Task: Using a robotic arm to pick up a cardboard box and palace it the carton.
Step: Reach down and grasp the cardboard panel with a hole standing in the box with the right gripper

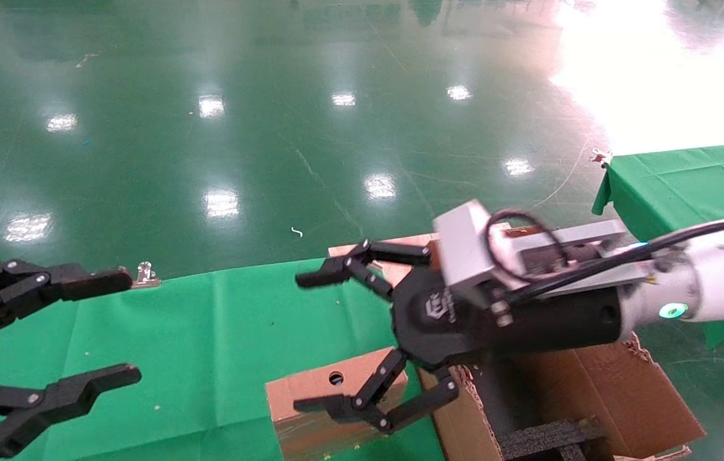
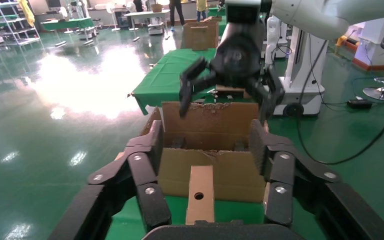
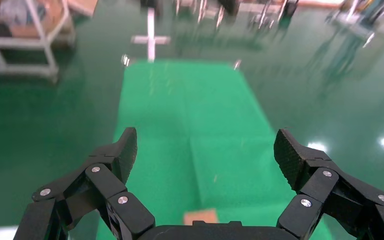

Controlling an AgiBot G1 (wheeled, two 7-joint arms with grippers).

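Observation:
The small brown cardboard box [image 1: 330,397] with a round hole stands on the green table, right beside the large ragged carton [image 1: 599,390]. My right gripper [image 1: 323,342], on the white arm with the green ring light, is open and empty, hovering above the box and the carton's near wall. The left wrist view shows the box [image 2: 200,192] in front of the carton [image 2: 230,170], with the right gripper [image 2: 225,95] above them. My left gripper [image 1: 122,326] is open and empty at the table's left, facing the box. The right wrist view shows a corner of the box [image 3: 200,217] under the open fingers [image 3: 125,150].
The green-clothed table [image 1: 208,333] stretches left of the box. Black foam blocks [image 1: 548,435] lie inside the carton. A metal clip [image 1: 146,274] sits on the table's far edge. A second green table [image 1: 689,186] stands at the far right on the glossy green floor.

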